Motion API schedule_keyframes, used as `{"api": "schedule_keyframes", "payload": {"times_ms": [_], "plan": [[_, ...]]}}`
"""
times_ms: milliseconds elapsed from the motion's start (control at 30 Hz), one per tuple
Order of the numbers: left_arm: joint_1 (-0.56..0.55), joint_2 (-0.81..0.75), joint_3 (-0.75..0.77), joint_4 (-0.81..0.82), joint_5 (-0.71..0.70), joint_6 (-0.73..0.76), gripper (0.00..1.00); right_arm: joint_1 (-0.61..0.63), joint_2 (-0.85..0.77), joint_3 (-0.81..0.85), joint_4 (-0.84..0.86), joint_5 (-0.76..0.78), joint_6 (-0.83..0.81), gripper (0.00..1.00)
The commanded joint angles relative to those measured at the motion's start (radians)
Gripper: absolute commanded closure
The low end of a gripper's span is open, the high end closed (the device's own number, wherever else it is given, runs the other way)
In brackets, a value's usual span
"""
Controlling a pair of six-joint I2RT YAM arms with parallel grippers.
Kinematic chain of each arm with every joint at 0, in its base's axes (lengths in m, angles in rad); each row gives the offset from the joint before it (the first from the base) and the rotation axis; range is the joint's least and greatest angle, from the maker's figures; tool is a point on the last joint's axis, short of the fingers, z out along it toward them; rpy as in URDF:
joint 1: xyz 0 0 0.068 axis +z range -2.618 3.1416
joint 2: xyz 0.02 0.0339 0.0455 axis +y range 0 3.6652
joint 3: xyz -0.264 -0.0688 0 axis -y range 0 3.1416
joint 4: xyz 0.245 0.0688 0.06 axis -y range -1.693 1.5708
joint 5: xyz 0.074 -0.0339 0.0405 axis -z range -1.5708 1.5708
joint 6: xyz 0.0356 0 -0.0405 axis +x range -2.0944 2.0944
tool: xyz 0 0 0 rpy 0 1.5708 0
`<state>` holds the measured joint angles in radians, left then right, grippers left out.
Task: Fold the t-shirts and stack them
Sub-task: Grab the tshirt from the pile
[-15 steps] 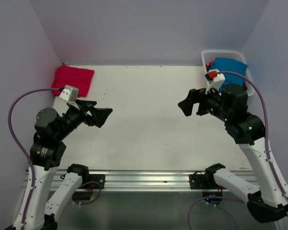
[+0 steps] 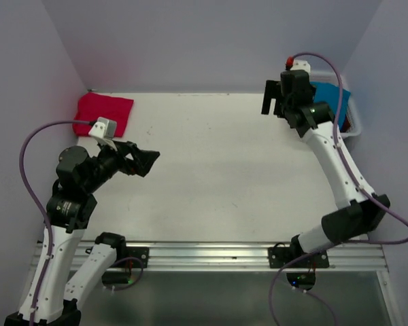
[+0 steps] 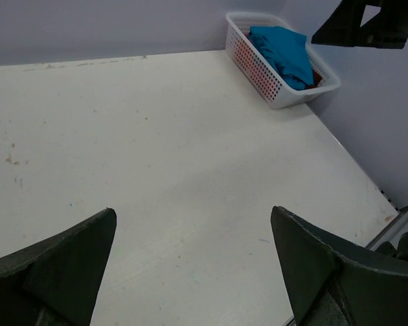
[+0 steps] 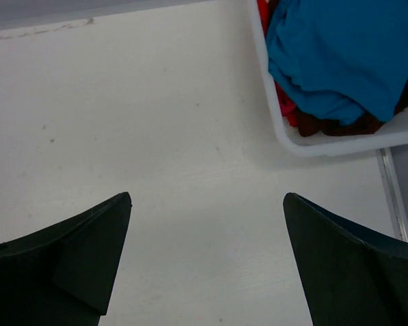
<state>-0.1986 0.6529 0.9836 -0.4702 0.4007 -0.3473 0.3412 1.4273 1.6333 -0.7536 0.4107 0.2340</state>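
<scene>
Right gripper (image 2: 272,102) swung from mid-table to beside white plastic mesh basket (image 4: 326,144), jaws apart, empty. Teal-blue cloth shirt (image 4: 340,54) on top, likely next pick. Left gripper (image 2: 146,161) jaws also apart.

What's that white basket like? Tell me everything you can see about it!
The basket is white plastic, a long box shape with rounded corners and walls full of tiny holes, like mesh. It stands upright on the white table in the far right corner, close to the wall. Crumpled clothes fill it: a teal-blue t-shirt heaped on top, with pinkish-red cloth and dark maroon cloth peeking out underneath.
</scene>
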Motion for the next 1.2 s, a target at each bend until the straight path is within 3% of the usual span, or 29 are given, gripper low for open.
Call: {"api": "schedule_keyframes", "payload": {"times_ms": [0, 100, 233, 400, 833, 1167], "plan": [[0.004, -0.015, 0.010, -0.025, -0.013, 0.030, 0.00, -0.159, 0.161, 0.124, -0.052, 0.083, 0.106, 0.01], [0.004, -0.051, -0.011, -0.034, -0.017, 0.031, 0.00, -0.282, 0.353, 0.297, -0.140, 0.053, 0.217, 0.01], [0.004, -0.084, -0.033, -0.071, -0.028, 0.048, 0.00, -0.332, 0.557, 0.609, -0.256, 0.066, 0.235, 0.01], [0.004, -0.122, -0.065, -0.091, -0.051, 0.060, 0.00, -0.430, 0.702, 0.743, -0.256, -0.108, 0.287, 0.04], [0.004, -0.165, -0.102, -0.117, -0.083, 0.057, 0.00, -0.610, 0.803, 0.547, -0.087, -0.492, 0.511, 0.18], [0.004, -0.171, -0.099, -0.162, -0.102, 0.059, 0.00, -0.630, 0.838, 0.592, -0.046, -0.481, 0.515, 0.19]]}}
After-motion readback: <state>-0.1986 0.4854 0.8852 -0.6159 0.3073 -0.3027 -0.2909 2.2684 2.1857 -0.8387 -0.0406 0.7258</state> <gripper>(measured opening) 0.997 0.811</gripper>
